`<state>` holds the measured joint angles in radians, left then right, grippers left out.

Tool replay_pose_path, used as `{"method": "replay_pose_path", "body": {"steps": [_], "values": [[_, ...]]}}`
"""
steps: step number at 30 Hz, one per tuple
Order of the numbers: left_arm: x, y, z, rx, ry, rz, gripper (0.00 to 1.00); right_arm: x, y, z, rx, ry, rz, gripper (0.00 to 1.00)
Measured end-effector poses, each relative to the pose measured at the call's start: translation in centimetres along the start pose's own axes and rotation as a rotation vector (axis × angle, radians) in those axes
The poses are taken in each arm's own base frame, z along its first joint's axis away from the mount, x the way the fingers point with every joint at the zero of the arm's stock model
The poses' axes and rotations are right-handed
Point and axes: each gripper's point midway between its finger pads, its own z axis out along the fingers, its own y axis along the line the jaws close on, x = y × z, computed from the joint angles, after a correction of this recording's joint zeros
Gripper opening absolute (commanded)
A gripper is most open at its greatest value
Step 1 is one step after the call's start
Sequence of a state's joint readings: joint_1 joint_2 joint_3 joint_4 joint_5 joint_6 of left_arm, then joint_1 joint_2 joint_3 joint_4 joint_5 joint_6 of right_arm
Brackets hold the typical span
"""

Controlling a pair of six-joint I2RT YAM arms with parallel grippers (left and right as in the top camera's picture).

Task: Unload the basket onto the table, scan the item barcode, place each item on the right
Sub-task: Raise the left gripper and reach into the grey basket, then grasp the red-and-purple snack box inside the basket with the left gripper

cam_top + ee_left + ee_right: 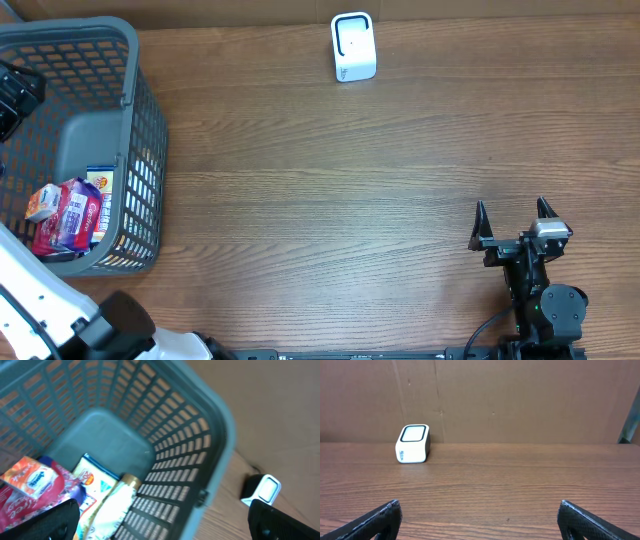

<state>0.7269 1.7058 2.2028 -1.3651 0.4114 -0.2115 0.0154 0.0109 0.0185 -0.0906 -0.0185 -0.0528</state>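
Observation:
Several snack packets lie in a grey mesh basket (140, 120) at the table's left: an orange-and-white pack (35, 479), a white-and-blue pack (96, 476) and a pale wrapper with a gold end (120, 502). From above they show as a red and purple heap (70, 215). My left gripper (162, 527) hovers over the basket, open, holding nothing. The white barcode scanner (353, 46) stands at the table's far edge, and also shows as scanner (413, 443) and scanner (265, 489). My right gripper (512, 212) rests low at the front right, open and empty.
The basket's wall (200, 450) stands between the packets and the scanner. Bare wooden tabletop (330, 190) stretches from the basket to the right arm. A brown cardboard wall (520, 400) backs the table behind the scanner.

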Motion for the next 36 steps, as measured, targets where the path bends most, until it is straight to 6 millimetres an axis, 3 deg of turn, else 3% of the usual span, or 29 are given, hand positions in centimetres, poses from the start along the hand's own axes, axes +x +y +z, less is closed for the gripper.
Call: {"method": "replay_pose_path", "body": {"steps": [3,7,13,16,25,29,36], "values": [[-0.2,1.8,0.8,-0.087,0.002,-0.019,1.0,0.0,0.0,0.0,0.0,0.0,0.0,1.0],[-0.4,4.6,0.3,-0.25,-0.023,-0.059,1.0,0.0,0.0,0.0,0.0,0.0,0.0,1.0],[0.1,6.3,0.7,-0.334,-0.003,-0.079,1.0,0.0,0.0,0.0,0.0,0.0,0.0,1.0],[1.6,7.7,2.3,-0.376,0.062,-0.099,1.0,0.0,0.0,0.0,0.0,-0.001,0.0,1.0],[7.4,13.6,9.7,-0.516,0.321,-0.155,0.98,0.0,0.0,0.0,0.0,0.0,0.0,1.0],[9.9,14.8,11.7,-0.527,0.427,-0.136,0.9,0.0,0.0,0.0,0.0,-0.001,0.0,1.0],[11.8,15.8,13.8,-0.534,0.523,-0.121,0.85,0.0,0.0,0.0,0.0,0.0,0.0,1.0]]}}
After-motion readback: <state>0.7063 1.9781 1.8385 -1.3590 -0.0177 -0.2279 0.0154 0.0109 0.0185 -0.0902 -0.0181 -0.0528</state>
